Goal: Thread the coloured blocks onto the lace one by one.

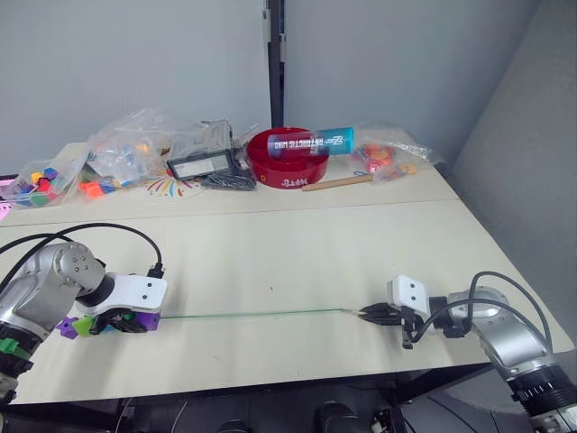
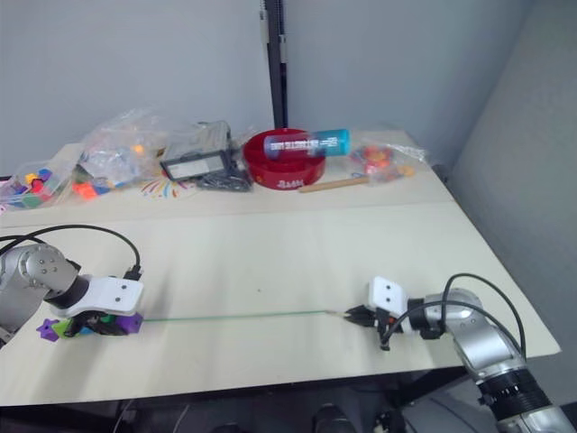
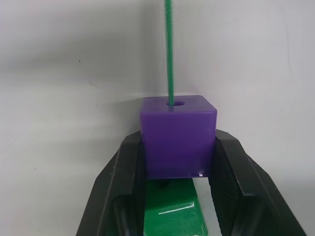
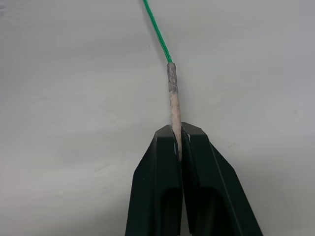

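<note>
The thin green lace (image 1: 252,314) lies stretched straight across the front of the table. At its left end my left gripper (image 3: 177,147) is shut on a purple block (image 3: 178,135), and the lace runs out of the hole in the block's top. A dark green block (image 3: 174,209) sits right behind it between the fingers. More blocks, purple (image 1: 67,328) and lime green (image 1: 83,326), trail behind on the table. At the lace's right end my right gripper (image 4: 178,140) is shut on its stiff pale tip (image 4: 173,96), low over the table.
Along the back stand a red bowl (image 1: 287,159) with a blue tube (image 1: 311,142) across it, a wooden stick (image 1: 338,183), a small screen device (image 1: 200,165), and plastic bags of toy pieces (image 1: 126,153). The table's right edge lies close to my right arm.
</note>
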Available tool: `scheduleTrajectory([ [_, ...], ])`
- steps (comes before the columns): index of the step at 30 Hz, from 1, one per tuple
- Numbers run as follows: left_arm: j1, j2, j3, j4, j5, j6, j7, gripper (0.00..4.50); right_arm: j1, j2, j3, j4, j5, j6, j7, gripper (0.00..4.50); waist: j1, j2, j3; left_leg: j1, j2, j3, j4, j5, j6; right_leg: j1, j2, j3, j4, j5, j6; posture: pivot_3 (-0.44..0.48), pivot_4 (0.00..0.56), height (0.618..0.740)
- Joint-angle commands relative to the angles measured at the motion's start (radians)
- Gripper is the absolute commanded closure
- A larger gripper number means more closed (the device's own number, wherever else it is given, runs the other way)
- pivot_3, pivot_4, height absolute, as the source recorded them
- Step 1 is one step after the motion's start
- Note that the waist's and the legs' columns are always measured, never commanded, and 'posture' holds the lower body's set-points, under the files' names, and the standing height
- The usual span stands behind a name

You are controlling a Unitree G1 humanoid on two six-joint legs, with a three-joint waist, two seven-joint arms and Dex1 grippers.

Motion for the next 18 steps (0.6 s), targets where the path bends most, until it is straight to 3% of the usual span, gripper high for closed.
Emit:
scheduleTrajectory([
  [1,0.066,0.063,0.004,0.091,0.044,-0.014,0.025,3.31,0.015,-0.008,0.004,0.017,-0.028,0.005,0.007,4.50,-0.010,0.000,0.000,0.001,0.000,0.000,0.000,0.000,0.000,0.000,0.000,0.000,0.002,-0.001,-0.001,0.000,0.150,0.740],
  [18,0.136,0.082,0.057,0.175,0.018,-0.133,0.078,3.31,0.013,-0.010,-0.006,0.078,-0.050,-0.026,-0.017,4.50,-0.025,0.001,0.000,0.003,0.001,0.002,-0.002,0.000,0.000,-0.001,0.002,0.003,0.003,-0.001,-0.001,0.000,0.150,0.740],
])
